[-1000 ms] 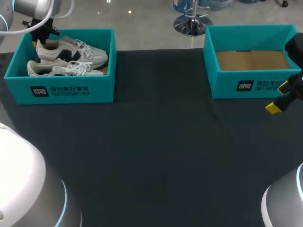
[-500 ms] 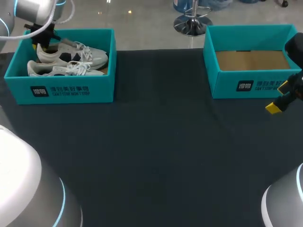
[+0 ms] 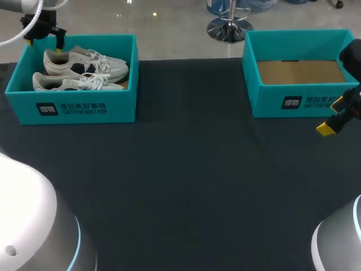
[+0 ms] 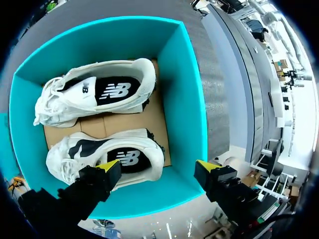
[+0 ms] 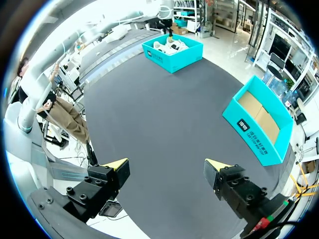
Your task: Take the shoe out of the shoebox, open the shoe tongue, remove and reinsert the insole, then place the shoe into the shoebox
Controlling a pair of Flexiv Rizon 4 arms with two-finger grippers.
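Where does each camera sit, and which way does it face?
Head view: above and behind, looking down on the table; left gripper and right gripper show at the sides.
Left wrist view: on the left arm, facing down into the shoebox of shoes, its gripper open.
Right wrist view: on the right arm, facing across the table, its gripper open.
All share that shoebox.

Bright, even light falls from overhead. The dark surface (image 3: 186, 186) looks matte and uniformly lit; the white shoes (image 3: 84, 70) cast faint, soft shadows inside the teal shoebox (image 3: 73, 107).
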